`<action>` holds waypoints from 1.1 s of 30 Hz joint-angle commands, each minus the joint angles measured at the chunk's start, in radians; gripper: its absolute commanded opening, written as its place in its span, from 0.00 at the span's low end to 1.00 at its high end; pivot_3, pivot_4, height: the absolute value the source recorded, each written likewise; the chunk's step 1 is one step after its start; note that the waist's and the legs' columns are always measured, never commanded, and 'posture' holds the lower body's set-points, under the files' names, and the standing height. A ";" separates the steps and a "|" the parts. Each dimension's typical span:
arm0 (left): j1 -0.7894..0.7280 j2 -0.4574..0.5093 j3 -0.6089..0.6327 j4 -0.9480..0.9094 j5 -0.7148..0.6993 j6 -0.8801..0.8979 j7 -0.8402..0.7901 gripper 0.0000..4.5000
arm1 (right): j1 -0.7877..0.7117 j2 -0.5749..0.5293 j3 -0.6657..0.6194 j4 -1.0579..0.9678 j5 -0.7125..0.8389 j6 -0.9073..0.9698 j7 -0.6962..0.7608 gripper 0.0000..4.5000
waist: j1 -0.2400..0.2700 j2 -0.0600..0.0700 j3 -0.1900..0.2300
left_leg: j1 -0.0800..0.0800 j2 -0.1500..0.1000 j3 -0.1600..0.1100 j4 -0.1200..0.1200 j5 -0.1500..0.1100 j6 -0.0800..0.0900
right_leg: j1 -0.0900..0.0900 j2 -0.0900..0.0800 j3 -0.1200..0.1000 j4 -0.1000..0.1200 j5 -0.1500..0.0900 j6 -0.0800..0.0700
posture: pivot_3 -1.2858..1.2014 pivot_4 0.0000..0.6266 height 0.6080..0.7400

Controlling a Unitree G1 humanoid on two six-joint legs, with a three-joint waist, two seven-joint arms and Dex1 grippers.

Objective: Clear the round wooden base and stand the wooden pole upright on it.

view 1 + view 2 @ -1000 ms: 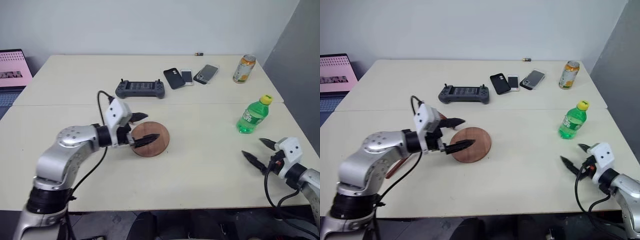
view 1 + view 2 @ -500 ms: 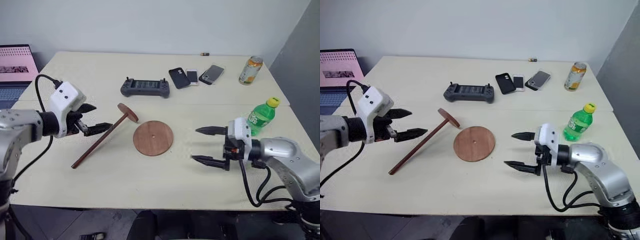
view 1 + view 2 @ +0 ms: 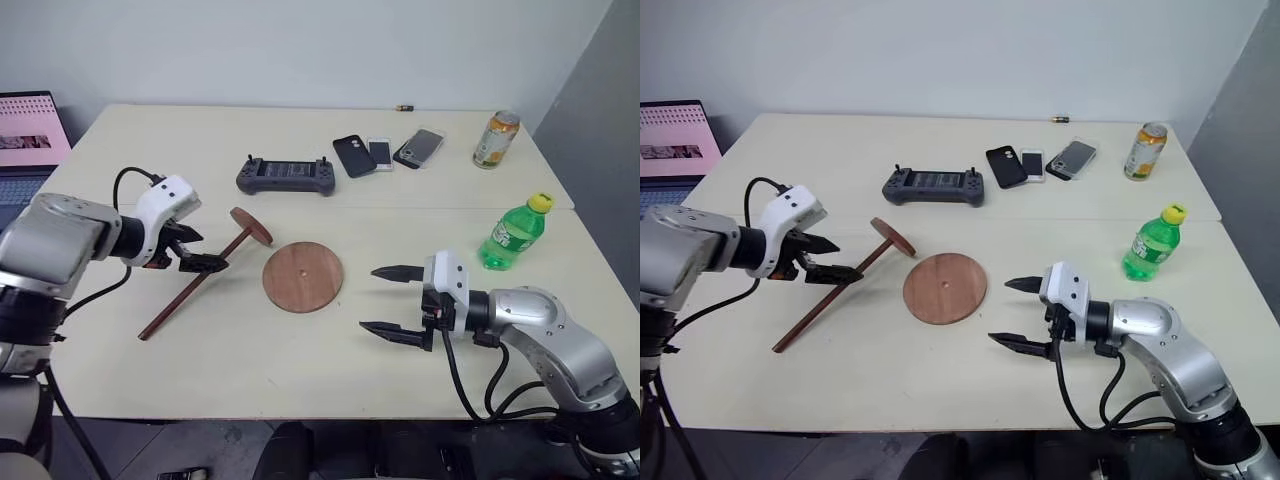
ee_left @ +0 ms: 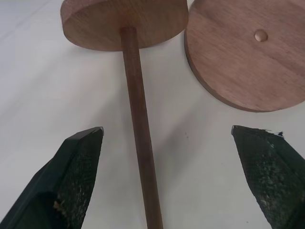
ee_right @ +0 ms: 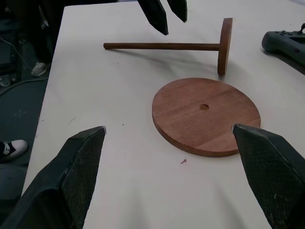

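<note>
Looking nearest first, you have the right gripper [image 3: 385, 301] at lower right of the head view, fingers spread wide and holding nothing, aimed toward the round wooden base [image 3: 302, 276] at mid-frame. That disc lies flat on the table [image 3: 300, 370] with nothing on it. Left of centre, the left gripper [image 3: 200, 249] is equally wide open and empty, its 2 fingers straddling the wooden pole [image 3: 195, 285], which lies on its side just beside the base, cap end toward the far side. Grasping, lifting and standing it upright all remain for you.
</note>
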 commanded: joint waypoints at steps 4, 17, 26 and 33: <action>-0.082 -0.089 -0.071 0.127 0.101 -0.072 -0.040 1.00 | 0.014 0.001 -0.026 -0.087 -0.006 0.008 -0.049 0.99 | 0.001 0.000 0.000 | 0.000 0.000 0.000 0.000 0.000 0.000 | 0.000 0.000 0.000 0.000 0.000 0.000 | 0.52 0.24 1.00; -0.097 -0.159 -0.067 0.235 0.160 -0.105 -0.067 0.62 | 0.002 -0.016 -0.040 -0.108 0.022 0.041 -0.054 1.00 | -0.002 0.000 0.000 | 0.000 0.000 -0.001 0.000 0.000 0.000 | 0.000 0.000 0.000 0.000 0.000 0.000 | 0.52 0.24 1.00; -0.087 -0.162 -0.049 0.230 0.153 -0.106 -0.099 0.22 | -0.001 -0.013 -0.045 -0.113 0.033 0.054 -0.054 1.00 | -0.002 0.000 0.000 | 0.000 0.000 -0.001 0.001 0.000 0.000 | 0.000 0.000 0.000 0.000 0.000 0.000 | 0.52 0.24 1.00; -0.084 -0.131 0.037 0.172 0.123 -0.124 -0.096 0.06 | 0.005 -0.022 -0.053 -0.117 0.036 0.062 -0.052 1.00 | -0.002 0.000 0.000 | 0.000 0.000 -0.001 0.001 0.000 0.000 | 0.000 0.000 0.000 0.000 0.000 0.000 | 0.52 0.24 1.00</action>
